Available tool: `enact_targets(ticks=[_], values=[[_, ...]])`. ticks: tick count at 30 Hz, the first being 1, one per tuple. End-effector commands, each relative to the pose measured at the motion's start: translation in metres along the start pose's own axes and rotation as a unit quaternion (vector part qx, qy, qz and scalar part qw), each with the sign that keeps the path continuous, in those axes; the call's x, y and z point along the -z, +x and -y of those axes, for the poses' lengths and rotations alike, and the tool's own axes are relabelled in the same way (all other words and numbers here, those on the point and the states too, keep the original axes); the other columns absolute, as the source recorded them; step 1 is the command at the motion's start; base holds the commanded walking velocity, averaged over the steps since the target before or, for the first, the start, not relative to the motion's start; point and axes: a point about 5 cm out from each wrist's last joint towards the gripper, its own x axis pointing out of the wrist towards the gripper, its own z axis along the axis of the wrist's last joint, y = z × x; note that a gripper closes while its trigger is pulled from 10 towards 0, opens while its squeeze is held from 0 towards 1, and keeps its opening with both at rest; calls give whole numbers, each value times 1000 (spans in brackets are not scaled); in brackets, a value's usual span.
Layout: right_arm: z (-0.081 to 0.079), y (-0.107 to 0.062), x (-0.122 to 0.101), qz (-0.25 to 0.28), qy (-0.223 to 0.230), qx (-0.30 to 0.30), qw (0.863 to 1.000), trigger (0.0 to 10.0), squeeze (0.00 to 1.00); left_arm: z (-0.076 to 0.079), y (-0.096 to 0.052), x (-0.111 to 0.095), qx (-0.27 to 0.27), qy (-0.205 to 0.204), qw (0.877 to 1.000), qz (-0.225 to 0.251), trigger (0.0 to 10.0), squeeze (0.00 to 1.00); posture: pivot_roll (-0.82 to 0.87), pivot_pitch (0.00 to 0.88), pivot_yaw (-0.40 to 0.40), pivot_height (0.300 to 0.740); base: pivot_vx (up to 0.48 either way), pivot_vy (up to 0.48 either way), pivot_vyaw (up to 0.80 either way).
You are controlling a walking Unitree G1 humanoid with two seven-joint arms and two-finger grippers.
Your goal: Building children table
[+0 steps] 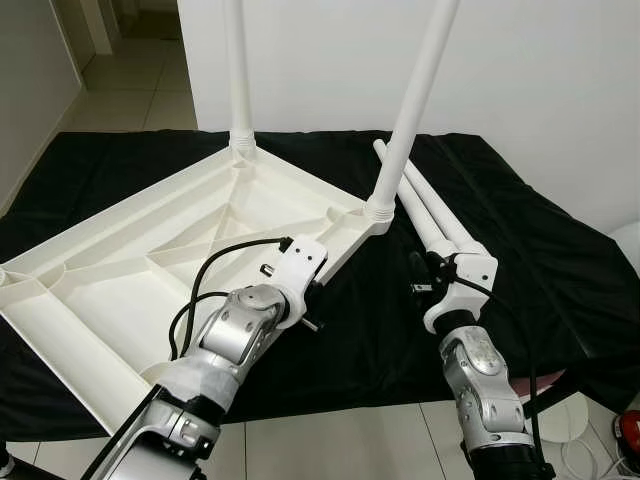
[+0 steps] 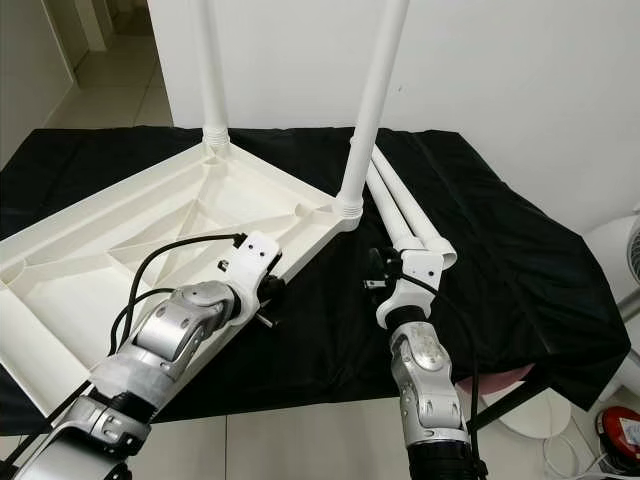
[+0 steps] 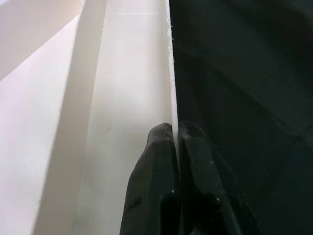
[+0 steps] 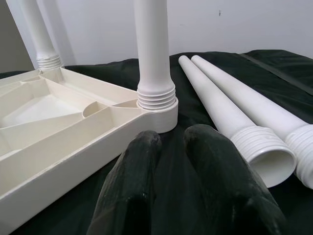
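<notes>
Two legs (image 1: pixel 412 110) stand screwed in; our left gripper (image 3: pixel 175 134) pinches the tabletop (image 1: pixel 120 270) rim steady, probably; right gripper (image 4: pixel 171 142), fingers slightly parted, empty, faces spare legs (image 1: pixel 425 205) at two o'clock.

the left end effector (image 3: pixel 175 134) has its two black fingers (image 3: pixel 154 166) closed on the thin edge of the white tabletop's rim (image 3: pixel 171 73), one finger on each side. the rim wall runs away from the camera, with black cloth (image 3: pixel 244 88) beside it.

So the bench (image 1: pixel 560 260) has a black cloth over it, with the flipped white tabletop (image 1: pixel 120 270) and two loose white legs (image 1: pixel 430 205) lying on that.
</notes>
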Motion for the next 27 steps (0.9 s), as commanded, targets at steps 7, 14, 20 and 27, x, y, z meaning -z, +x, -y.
enact_targets(ticks=[7, 14, 20, 27], values=[[-3, 1, 1, 4, 11, 9, 1000, 10000, 0, -29, 11, -31, -131, -12, 989, 62, 0, 0, -102, 0, -21, 740, 0, 0, 0], [-5, 3, 0, 9, 15, 15, 1000, 10000, 0, -38, 20, -43, -150, -7, 986, 69, 0, 0, -101, 0, -11, 740, 0, 0, 0], [-6, 2, 0, 10, 17, 17, 1000, 10000, 0, -47, 23, -49, -168, -10, 983, 74, 0, 0, -103, 0, 2, 740, 0, 0, 0], [-8, 0, 2, 8, 20, 21, 1000, 10000, 0, -41, 24, -62, -139, 9, 984, 108, 10000, 0, -101, 0, 10, 740, 0, 0, 0]])
